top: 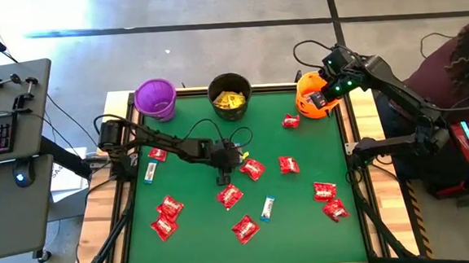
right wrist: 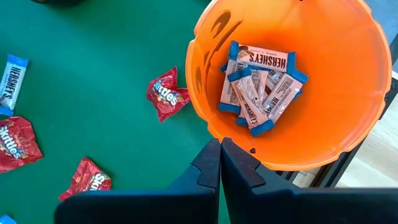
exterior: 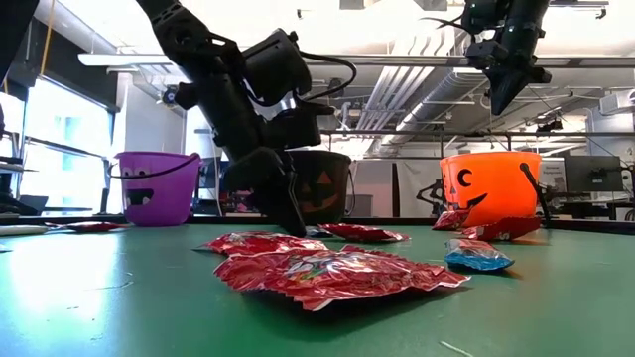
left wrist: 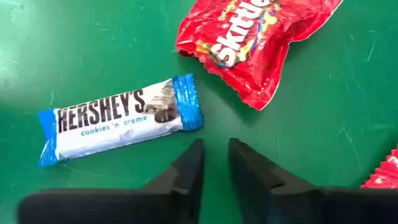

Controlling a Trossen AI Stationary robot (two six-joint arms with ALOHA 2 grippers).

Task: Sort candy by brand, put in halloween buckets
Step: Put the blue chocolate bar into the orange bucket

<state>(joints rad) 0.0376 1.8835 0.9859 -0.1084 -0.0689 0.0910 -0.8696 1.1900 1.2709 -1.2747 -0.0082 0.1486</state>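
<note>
- Orange bucket [right wrist: 323, 106] at the mat's far right corner holds several white-and-blue bars [right wrist: 258, 84].
- Black bucket [top: 230, 95] at the far edge holds yellow packets [top: 229, 101].
- Purple bucket [top: 155, 98] sits beside it; I can't see inside.
- Red packets [top: 229, 197] and three loose bars [top: 268, 208] lie scattered on the mat [top: 200, 240].
- Left gripper [left wrist: 214, 158] is down at the mat, fingers nearly together, nothing between them.
- Right gripper [right wrist: 220, 163] hangs clenched and empty above the orange bucket's rim.

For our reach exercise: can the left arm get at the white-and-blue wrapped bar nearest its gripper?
Probably yes: the white-and-blue wrapped bar lies flat on the green table just ahead of the left gripper, uncovered; the glossy red packet lies beside it, apart.
</note>
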